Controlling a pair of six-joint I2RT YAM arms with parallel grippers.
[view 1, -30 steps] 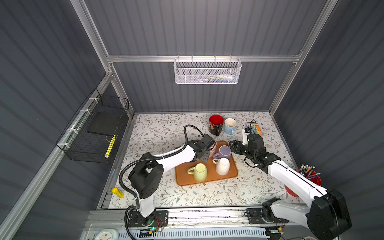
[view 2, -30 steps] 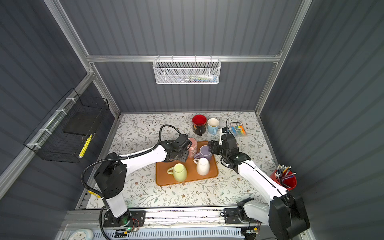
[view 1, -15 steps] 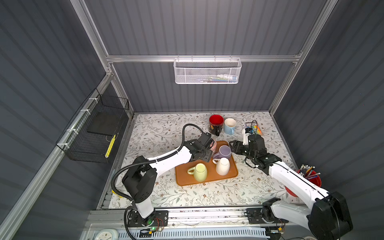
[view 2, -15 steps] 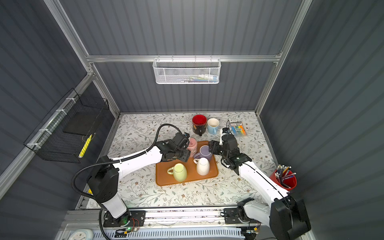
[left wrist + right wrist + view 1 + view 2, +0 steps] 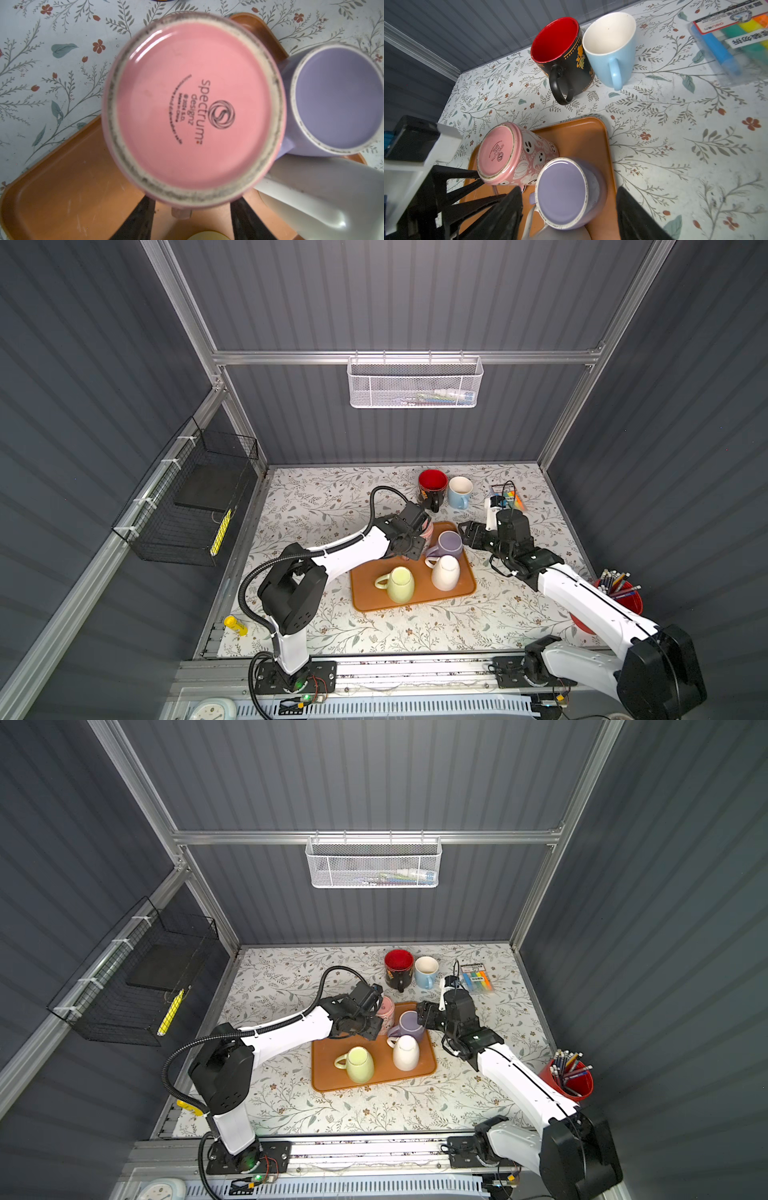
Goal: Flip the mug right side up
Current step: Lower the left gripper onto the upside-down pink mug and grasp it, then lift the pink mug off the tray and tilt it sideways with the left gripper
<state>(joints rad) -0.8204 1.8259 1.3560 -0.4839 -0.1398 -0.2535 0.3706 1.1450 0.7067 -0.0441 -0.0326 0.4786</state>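
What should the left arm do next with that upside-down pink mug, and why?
Probably close the left fingers firmly on the pink mug: it stands base-up on the orange tray, the fingers flank it, and a grip must come before flipping.

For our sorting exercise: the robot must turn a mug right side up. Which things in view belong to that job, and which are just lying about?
Job: pink mug, purple mug, white mug, yellow mug, tray.
Lying about: red mug, blue mug (already upright), highlighter pack, pencil pot, white basket, black basket.
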